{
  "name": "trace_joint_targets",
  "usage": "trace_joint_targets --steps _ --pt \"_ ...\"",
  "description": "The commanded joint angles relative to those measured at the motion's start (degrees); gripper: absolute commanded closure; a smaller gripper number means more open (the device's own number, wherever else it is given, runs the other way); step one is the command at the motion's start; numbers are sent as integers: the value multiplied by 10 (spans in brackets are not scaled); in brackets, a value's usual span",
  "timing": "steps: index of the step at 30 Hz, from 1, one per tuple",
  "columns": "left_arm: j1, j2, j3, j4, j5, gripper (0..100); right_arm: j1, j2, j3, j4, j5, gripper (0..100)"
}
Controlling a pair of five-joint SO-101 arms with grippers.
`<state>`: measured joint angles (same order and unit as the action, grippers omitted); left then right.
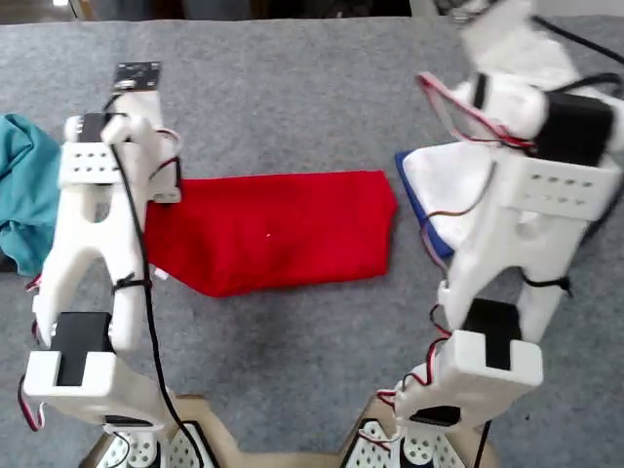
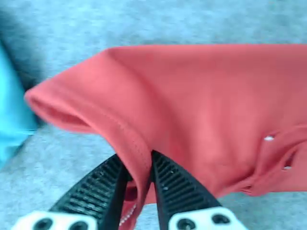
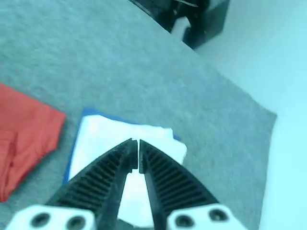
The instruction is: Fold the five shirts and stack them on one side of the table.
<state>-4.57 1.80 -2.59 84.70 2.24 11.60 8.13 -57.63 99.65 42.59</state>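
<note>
A red shirt (image 1: 283,229) lies partly folded at the middle of the grey table. My left gripper (image 2: 139,160) is shut on its hemmed left edge (image 2: 120,129), which is lifted into a fold; in the high view this gripper (image 1: 164,183) sits at the shirt's left end. A folded white shirt (image 1: 444,180) lies on a blue one (image 1: 408,190) at the right. My right gripper (image 3: 135,143) hangs above that white shirt (image 3: 105,134), shut with nothing between its fingers. The red shirt's right end (image 3: 24,134) shows beside the stack.
A crumpled teal shirt (image 1: 24,185) lies at the table's left edge, close to the left arm (image 1: 93,224). The right arm (image 1: 546,185) stands over the folded stack. Bare grey table (image 1: 292,97) stretches behind the red shirt and in front of it.
</note>
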Motion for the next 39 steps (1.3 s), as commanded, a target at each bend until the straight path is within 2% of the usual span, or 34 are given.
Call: trace_joint_targets --steps 1,12,15,22,30,33,39 --pt "44 -27 -30 1 13 971 52 -27 -22 4 -4 984" --pt "177 -25 -82 -7 17 971 242 -30 -11 -12 28 984" --pt "211 -26 -89 -8 41 971 273 -27 -8 -16 47 984" --pt "288 -22 -105 -12 47 971 280 -26 -8 -18 53 984" --pt "342 -22 -109 -73 48 971 277 -26 -9 -18 50 984" --pt "365 -21 -106 -91 72 971 279 -26 -11 -18 50 984" --pt "383 16 -108 -152 79 971 279 -26 -11 -18 49 984"
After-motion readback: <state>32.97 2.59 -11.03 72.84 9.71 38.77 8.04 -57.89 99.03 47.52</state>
